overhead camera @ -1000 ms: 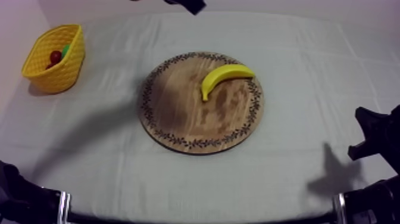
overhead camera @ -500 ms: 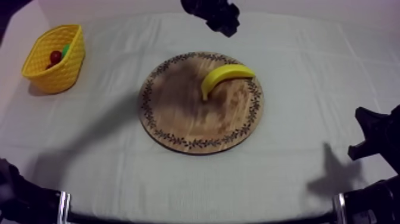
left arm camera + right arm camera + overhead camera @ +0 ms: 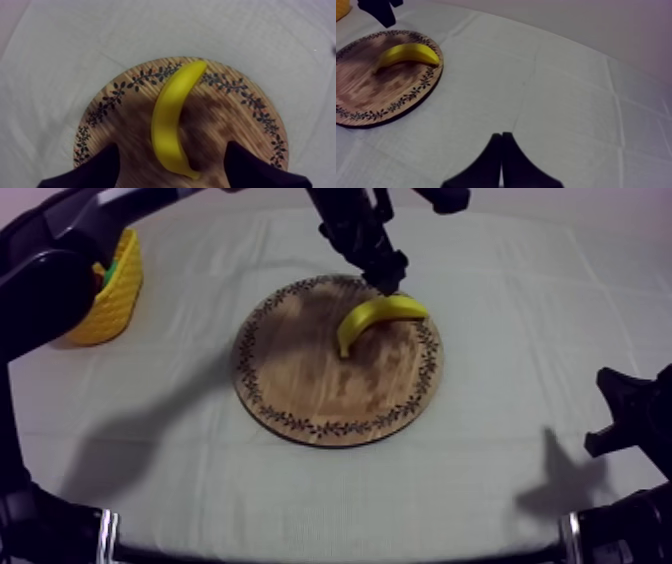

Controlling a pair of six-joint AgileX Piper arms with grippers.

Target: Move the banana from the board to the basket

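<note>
Left tool (image 3: 171, 149), spread wide and empty, hovers over a smooth curved yellow banana (image 3: 172, 117) on the round wooden board (image 3: 237, 125) (right tool (image 3: 501, 137) pinched closed).

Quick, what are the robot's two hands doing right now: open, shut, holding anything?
Left hand: open either side of the banana on the wooden board, not gripping it.
Right hand: shut, holding nothing, above the cloth.
</note>
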